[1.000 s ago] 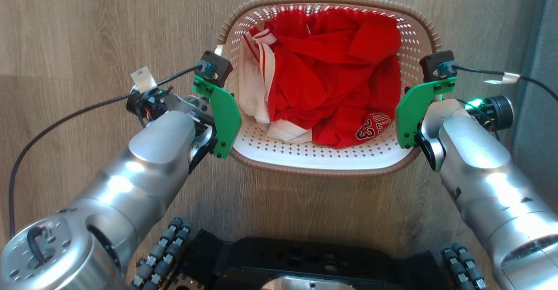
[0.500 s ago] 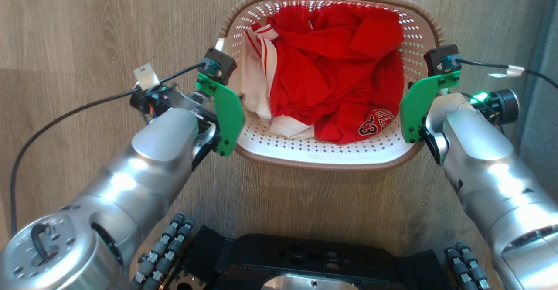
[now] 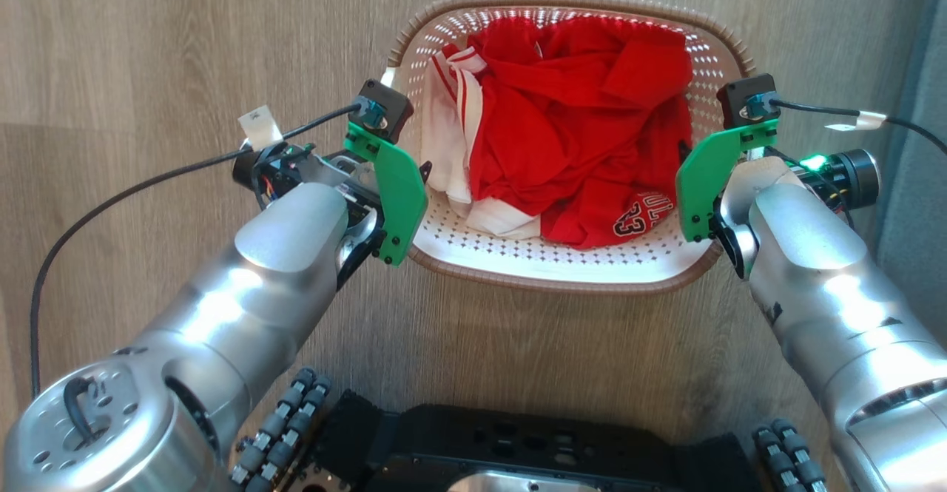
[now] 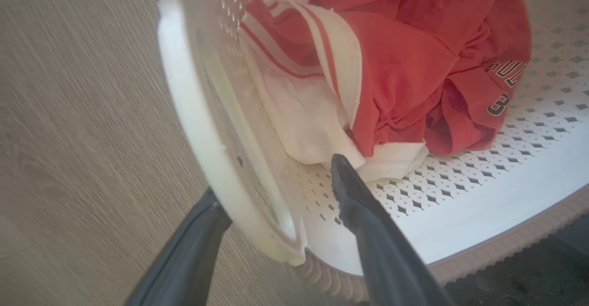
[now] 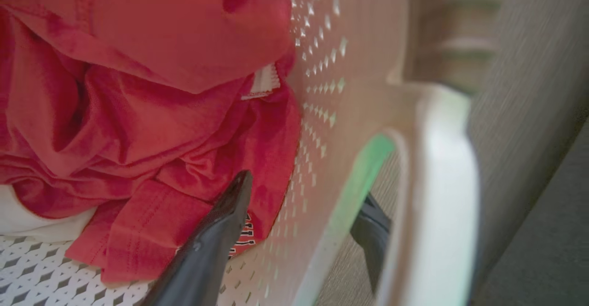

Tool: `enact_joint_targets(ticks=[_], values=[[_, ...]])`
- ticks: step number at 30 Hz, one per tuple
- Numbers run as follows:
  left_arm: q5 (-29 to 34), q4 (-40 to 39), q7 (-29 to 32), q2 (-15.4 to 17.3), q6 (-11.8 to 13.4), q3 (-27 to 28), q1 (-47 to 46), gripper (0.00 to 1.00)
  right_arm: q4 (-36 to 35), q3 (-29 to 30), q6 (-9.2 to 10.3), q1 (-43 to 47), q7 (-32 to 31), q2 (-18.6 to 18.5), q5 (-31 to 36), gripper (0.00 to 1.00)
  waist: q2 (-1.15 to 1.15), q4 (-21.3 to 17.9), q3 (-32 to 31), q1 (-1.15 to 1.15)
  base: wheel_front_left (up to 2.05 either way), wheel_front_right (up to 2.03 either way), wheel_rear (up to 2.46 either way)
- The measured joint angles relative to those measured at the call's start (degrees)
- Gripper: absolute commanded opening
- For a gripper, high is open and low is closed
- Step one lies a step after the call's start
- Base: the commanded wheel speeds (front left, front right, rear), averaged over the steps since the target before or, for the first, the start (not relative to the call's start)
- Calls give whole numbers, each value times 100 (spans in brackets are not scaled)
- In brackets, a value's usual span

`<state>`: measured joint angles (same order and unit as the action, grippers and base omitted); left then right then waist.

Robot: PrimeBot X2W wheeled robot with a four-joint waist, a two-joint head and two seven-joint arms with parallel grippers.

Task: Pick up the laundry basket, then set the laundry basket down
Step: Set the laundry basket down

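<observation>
Laundry basket (image 3: 555, 274), left jaws astride its left wall, right jaws astride the right, both open

Pale wood-grain floor (image 3: 148, 48), grey edge (image 3: 921, 218), perhaps furniture

Perforated glossy plastic laundry basket (image 3: 562, 266), soft red clothes (image 3: 577, 129), matt wood-grain floor (image 3: 148, 48).

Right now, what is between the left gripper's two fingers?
The basket's side wall and white handle; one finger inside, one outside, seen in the left wrist view.
</observation>
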<state>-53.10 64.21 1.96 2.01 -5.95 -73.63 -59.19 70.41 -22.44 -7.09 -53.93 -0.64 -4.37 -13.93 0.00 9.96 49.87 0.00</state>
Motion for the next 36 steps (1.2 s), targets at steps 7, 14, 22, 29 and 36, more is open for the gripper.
enact_joint_targets(ticks=[7, 14, 22, 29, 36], values=[[15, 126, -1, -1, 10, -1, 109, 100, -82, -73, 0, 89, -87, 2, -94, 100, 0, -31, -356, 0, 0, 0, 0], [13, 331, -10, -13, 10, -3, 491, 100, -272, -243, -1, 514, -199, 5, -453, 100, 1, -101, -845, 0, 0, 0, 0], [-44, 612, -278, -14, 10, -5, 954, 100, -485, -516, -1, 1001, -105, 18, -906, 100, 1, -195, -1681, 0, 0, 0, 0], [-255, 758, -1016, -14, 101, 138, 1319, 100, -702, -593, -1, 1392, 811, 32, -1248, 100, 1, -259, -2504, 0, 0, 0, 0], [-221, 568, -1621, 29, 408, 459, 1427, 100, -937, -475, -1, 1585, 1444, 40, -1489, 100, 1, -303, -3279, -1, 0, 0, 0]])
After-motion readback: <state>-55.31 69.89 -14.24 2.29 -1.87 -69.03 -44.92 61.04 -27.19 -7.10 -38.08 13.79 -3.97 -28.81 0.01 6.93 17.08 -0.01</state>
